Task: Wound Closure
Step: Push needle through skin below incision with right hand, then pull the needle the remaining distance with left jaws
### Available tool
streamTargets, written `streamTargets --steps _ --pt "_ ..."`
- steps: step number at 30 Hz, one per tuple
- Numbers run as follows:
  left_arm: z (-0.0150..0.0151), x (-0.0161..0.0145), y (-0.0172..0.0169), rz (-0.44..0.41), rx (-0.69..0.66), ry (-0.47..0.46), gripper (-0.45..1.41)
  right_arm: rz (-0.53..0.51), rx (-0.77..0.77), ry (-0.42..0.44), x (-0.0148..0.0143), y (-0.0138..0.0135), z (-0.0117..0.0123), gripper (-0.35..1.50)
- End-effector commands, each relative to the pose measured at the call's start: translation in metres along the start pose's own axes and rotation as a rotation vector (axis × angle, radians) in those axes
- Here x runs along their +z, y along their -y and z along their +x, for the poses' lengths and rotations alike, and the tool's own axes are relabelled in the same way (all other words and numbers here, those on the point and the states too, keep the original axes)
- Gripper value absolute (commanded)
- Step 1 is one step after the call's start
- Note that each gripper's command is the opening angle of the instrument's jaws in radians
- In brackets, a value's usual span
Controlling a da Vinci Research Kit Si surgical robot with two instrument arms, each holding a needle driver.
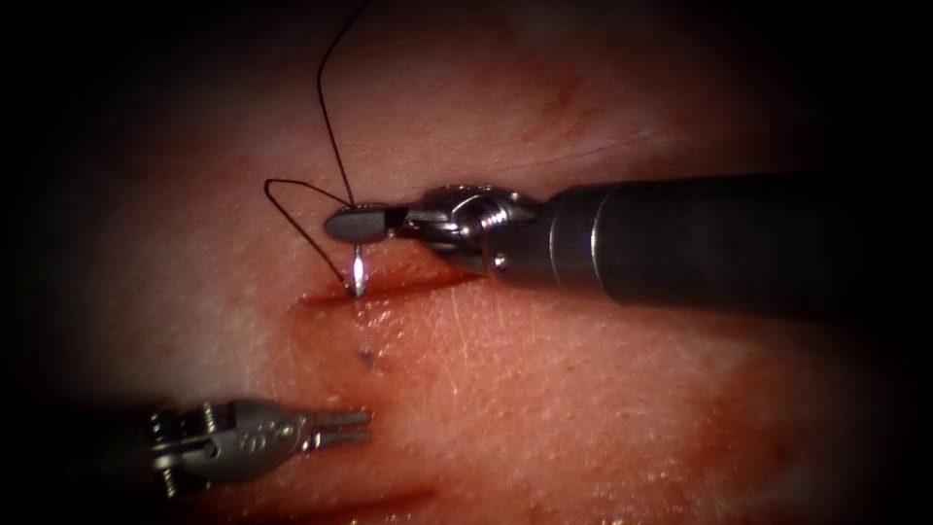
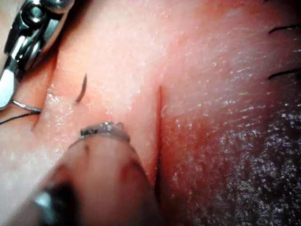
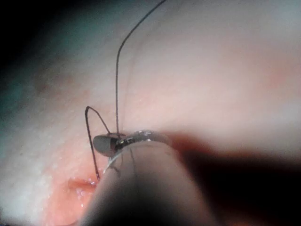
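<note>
My right tool (image 1: 355,224) comes in from the right, its jaws shut on the curved needle (image 1: 358,270) near the thread end. The needle hangs down from the jaws, and its shaft enters the tissue at the cut (image 1: 389,288), near the cut's left end; its point sticks out of the skin below the cut. Dark thread (image 1: 330,117) rises from the jaws, and a loop (image 1: 282,190) swings out to their left. My left tool (image 1: 362,428) lies low on the left, jaws slightly open and holding nothing. The right wrist view shows the shut jaws (image 3: 107,143) and the thread (image 3: 117,70).
The needle's dark point sticks out of the tissue below the cut. A second shallow cut (image 1: 379,501) runs along the bottom edge. The left wrist view shows the right tool's jaw (image 2: 7,89), the needle (image 2: 23,106) and two dark stitches (image 2: 284,28).
</note>
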Motion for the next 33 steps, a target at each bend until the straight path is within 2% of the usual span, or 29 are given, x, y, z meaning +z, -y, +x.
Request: streamTargets --steps 1,6,13,17,19,20,24,28,30,33 --pt "0.0001 0.0008 0.0 0.0 0.0 0.0 -0.27 0.008 0.022 0.048 0.0008 -0.0001 -0.0002 -0.35" --pt "0.0 0.001 0.0003 0.0 0.0 0.0 -0.27 0.056 0.083 0.164 0.0011 0.0011 -0.0032 -0.35" --pt "0.0 0.0011 0.0007 -0.004 -0.001 0.003 -0.27 0.113 0.089 0.245 0.0007 0.0039 -0.0056 -0.35" --pt "0.0002 0.0009 0.001 0.014 -0.002 -0.031 -0.18 0.127 0.091 0.226 0.0009 0.0044 -0.0052 -0.35" --pt "0.0004 0.0007 0.0013 0.035 0.008 -0.066 -0.06 0.145 0.049 0.16 0.0008 0.004 -0.0041 -0.32" --pt "0.0006 0.0005 0.0014 0.046 0.015 -0.084 -0.03 0.147 0.013 0.124 0.0006 0.0038 -0.0035 0.0" --pt "0.0014 -0.0003 0.0019 0.094 0.061 -0.155 0.14 0.119 -0.125 0.055 -0.0007 0.002 -0.0007 0.73" --pt "0.0024 -0.0013 0.0021 0.123 0.098 -0.19 0.24 0.068 -0.226 0.003 -0.0023 0.0001 0.0012 0.99" --pt "0.0028 -0.0016 0.0022 0.134 0.109 -0.203 0.27 0.051 -0.24 -0.008 -0.003 -0.0006 0.0018 1.01" --pt "0.0036 -0.0016 0.0025 0.153 0.121 -0.22 0.47 0.031 -0.258 -0.019 -0.0042 -0.0016 0.0024 1.03"
